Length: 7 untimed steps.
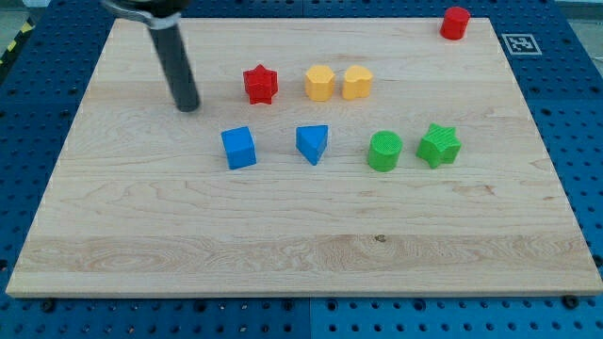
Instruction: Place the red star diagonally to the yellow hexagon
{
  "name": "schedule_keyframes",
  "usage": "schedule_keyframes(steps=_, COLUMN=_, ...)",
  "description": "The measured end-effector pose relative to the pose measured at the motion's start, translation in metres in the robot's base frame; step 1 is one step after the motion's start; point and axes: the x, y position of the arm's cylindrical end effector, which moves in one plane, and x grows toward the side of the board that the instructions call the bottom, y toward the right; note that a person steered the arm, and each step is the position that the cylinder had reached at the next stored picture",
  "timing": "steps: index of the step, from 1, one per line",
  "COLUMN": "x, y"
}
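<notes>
Red star (261,84) sits on the worktop (283,245) just left of the yellow hexagon (319,83), level with it. My tip (189,105), a bare rod holding nothing, rests left of the star, apart. A straight push rightward would likely ram the star into the hexagon.

Two red blocks (261,84), two yellow blocks (319,83), two blue blocks (238,148), two green blocks (384,151)

Light wood board (283,245) on blue perforated base (565,113) w/ a fiducial tag (518,43) at view's top right.
</notes>
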Motion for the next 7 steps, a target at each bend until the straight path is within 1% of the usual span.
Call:
schedule_keyframes(steps=1, x=0.003, y=0.042)
schedule_keyframes(steps=3, x=0.003, y=0.092)
schedule_keyframes(steps=4, x=-0.004, y=0.090)
schedule_keyframes(steps=6, x=-0.018, y=0.063)
schedule_keyframes(steps=7, x=-0.040, y=0.063)
